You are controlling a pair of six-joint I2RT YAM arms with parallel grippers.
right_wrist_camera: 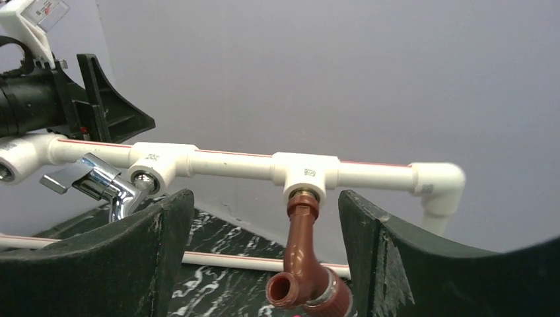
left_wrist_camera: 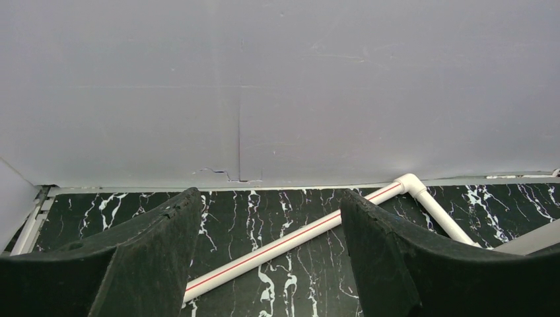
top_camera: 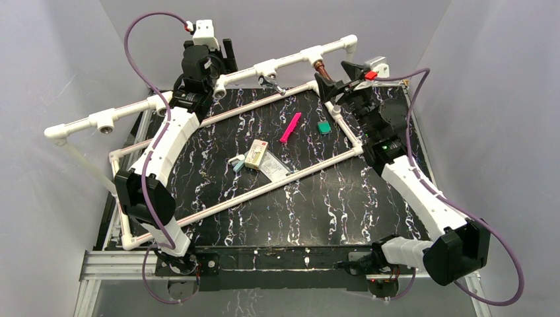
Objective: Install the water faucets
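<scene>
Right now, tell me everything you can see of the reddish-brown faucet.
The reddish-brown faucet looks glossy, plastic or coated metal: a straight stem bending to a round open spout facing the right wrist camera. Its top, with a brass-coloured collar, sits in a white tee socket, and it hangs down between the fingers of the open right gripper, which stand clear of its stem.

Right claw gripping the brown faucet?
No, the right claw is open, gaps either side of the brown faucet seated in the white tee.
</scene>
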